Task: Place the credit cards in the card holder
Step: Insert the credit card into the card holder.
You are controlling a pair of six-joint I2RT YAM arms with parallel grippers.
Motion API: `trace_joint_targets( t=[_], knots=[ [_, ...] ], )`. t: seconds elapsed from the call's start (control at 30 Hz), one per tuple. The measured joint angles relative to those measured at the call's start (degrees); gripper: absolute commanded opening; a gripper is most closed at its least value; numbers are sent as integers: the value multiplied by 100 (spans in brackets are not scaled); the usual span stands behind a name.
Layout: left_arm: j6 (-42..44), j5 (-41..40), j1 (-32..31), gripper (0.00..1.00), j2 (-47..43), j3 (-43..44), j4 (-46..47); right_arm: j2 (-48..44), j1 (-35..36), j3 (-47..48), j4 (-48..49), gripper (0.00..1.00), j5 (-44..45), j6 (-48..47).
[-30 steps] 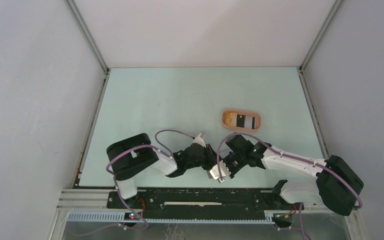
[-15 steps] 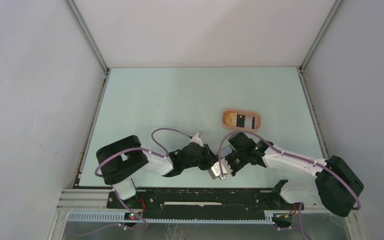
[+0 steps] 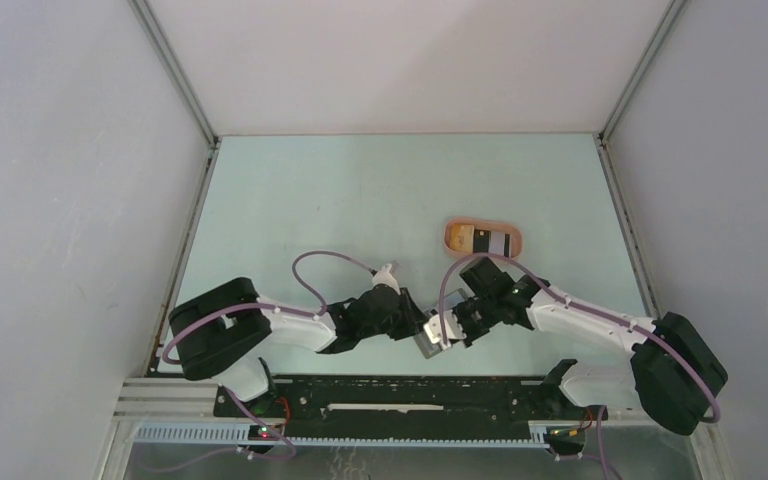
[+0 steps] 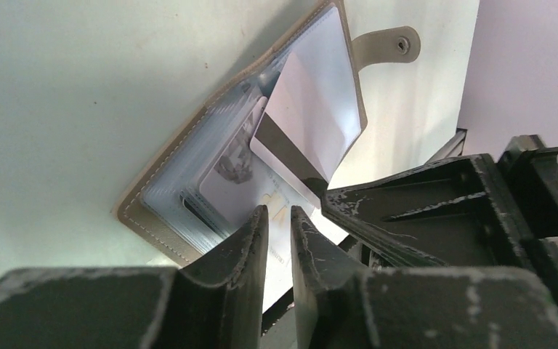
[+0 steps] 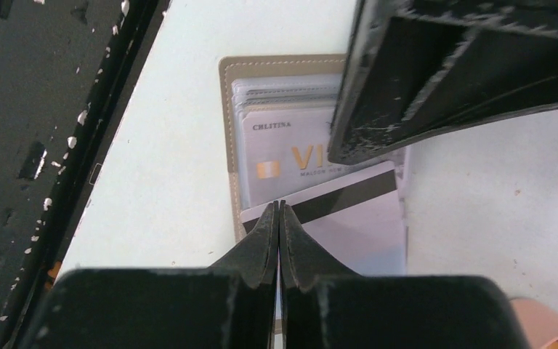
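shifting leftward over card holder (image 5: 283,67); left hand (image 4: 277,213) barely parted, grip unclear; right hand (image 5: 279,206) closed.

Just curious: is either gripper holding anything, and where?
The right gripper is shut, apparently holding nothing, tip at the light card's striped edge; left gripper: cannot tell.

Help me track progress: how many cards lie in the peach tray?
2: an orange card at the tray's left end, a dark striped card right of it. Others might hide underneath.
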Motion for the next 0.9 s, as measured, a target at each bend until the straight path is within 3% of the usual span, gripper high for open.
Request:
trace_joint_targets(
  t=[0.53,0.9],
  knots=[
    [157,-9,13,16,116,52,59,870,400,629,-33,5,50,225],
    [164,63,55,14,212,52,212,1021,160,758,9,4,221,363]
  ],
)
